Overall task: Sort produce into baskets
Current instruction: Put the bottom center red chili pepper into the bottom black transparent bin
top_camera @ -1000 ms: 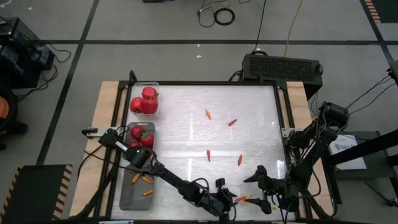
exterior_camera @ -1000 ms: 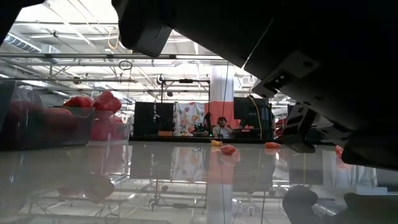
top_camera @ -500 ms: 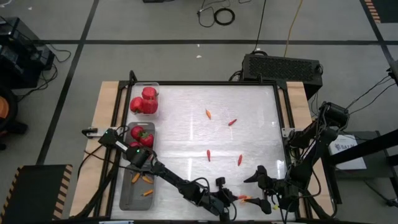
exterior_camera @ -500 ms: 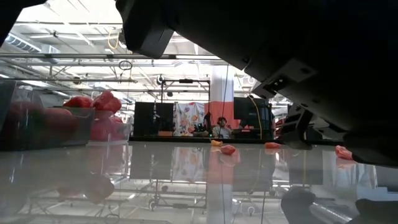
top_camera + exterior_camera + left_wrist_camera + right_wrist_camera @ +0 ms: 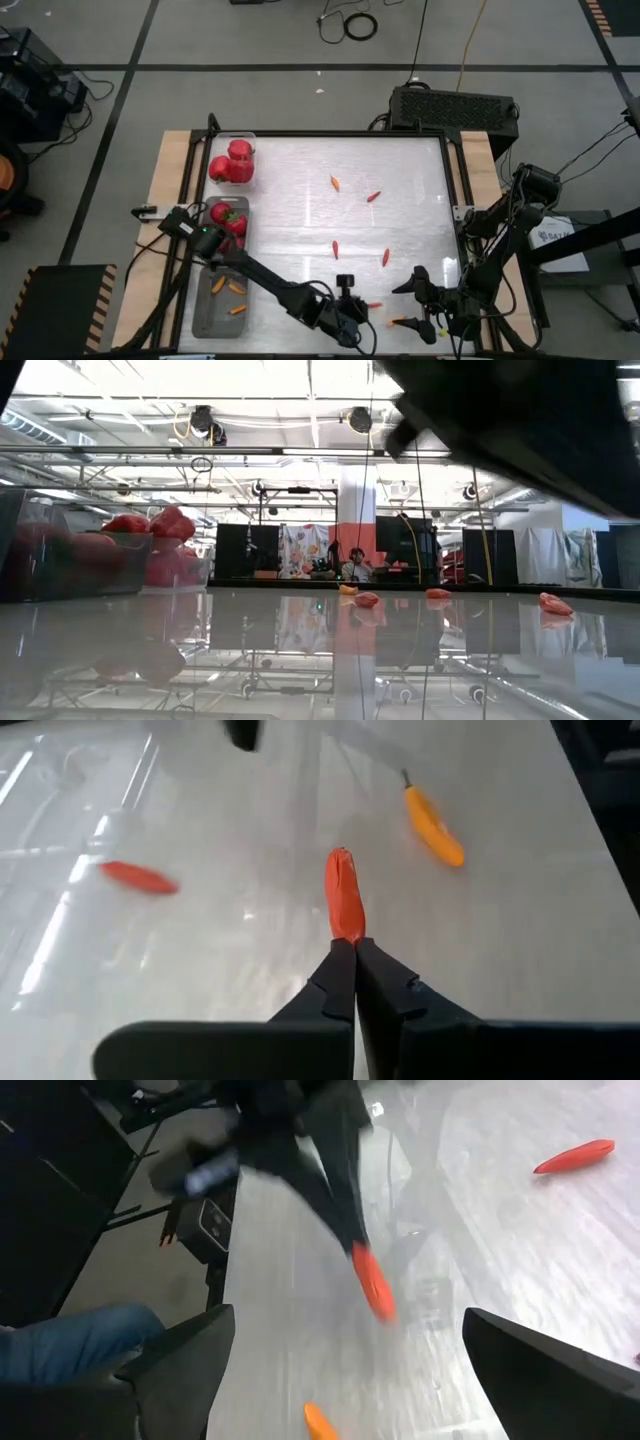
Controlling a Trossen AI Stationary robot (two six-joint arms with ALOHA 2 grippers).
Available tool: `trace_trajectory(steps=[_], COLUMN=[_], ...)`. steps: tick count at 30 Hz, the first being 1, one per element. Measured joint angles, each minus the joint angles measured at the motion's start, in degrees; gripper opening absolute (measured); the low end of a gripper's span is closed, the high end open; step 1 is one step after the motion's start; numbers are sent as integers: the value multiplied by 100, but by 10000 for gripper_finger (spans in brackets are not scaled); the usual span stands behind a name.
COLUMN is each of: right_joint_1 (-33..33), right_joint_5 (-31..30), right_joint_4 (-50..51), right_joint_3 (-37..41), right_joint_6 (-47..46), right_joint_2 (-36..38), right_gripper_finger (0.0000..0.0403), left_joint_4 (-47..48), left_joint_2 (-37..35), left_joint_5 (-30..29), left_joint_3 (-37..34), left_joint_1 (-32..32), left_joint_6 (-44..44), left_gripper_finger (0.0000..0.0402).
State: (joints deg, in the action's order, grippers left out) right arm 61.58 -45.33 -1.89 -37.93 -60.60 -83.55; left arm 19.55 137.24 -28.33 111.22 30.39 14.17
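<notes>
the two dark fingertips of the left gripper (image 5: 352, 952) are pressed together on the lower end of a small slender orange-red chili pepper (image 5: 343, 904), which is held out beyond the tips above the pale, glossy bench top (image 5: 300, 180). in the high view this gripper (image 5: 362, 305) is found close to the bench's near edge, about midway along it, with the held chili (image 5: 374, 304) seen at its tip. the right gripper (image 5: 420, 305) sits nearer the near right corner, its two fingers spread wide apart with nothing between them. a short orange chili pepper (image 5: 398, 321) lies on the bench by the near edge, between the two grippers; it is seen just beyond the held chili in the left wrist view (image 5: 434, 821).

four more small red-orange chili peppers are scattered on the bench: two toward the far side and two near the middle.

along the left edge three clear rectangular plastic baskets are lined up. red produce with green stems is held in the far basket (image 5: 220, 138) and in the middle basket (image 5: 243, 203); a few small orange chili peppers (image 5: 231, 288) lie in the near basket (image 5: 200, 325).
</notes>
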Motion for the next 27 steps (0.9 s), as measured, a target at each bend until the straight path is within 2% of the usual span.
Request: trace_trajectory(steps=[4, 7, 14, 20, 27], right_joint_1=[-11, -11, -15, -125, -338], right_joint_5=[-148, -147, -164, -301, -287], right_joint_4=[-1, 2, 7, -2, -16], right_joint_3=[0, 0, 0, 0, 0], right_joint_6=[4, 26, 160, 258, 278], right_joint_2=[0, 0, 0, 0, 0], right_gripper_finger=[384, 384, 384, 384, 384], left_joint_4=[1203, 2357, 4873, 6792, 7017], left_joint_2=[-562, -955, -1672, -2168, -2556], left_joint_5=[59, 268, 935, 971, 1298], left_joint_3=[1, 11, 11, 13, -389], left_joint_1=[98, 190, 645, 1292, 1922], left_joint_6=[108, 566, 2364, 3983, 5010], left_gripper_finger=[2, 2, 2, 2, 2])
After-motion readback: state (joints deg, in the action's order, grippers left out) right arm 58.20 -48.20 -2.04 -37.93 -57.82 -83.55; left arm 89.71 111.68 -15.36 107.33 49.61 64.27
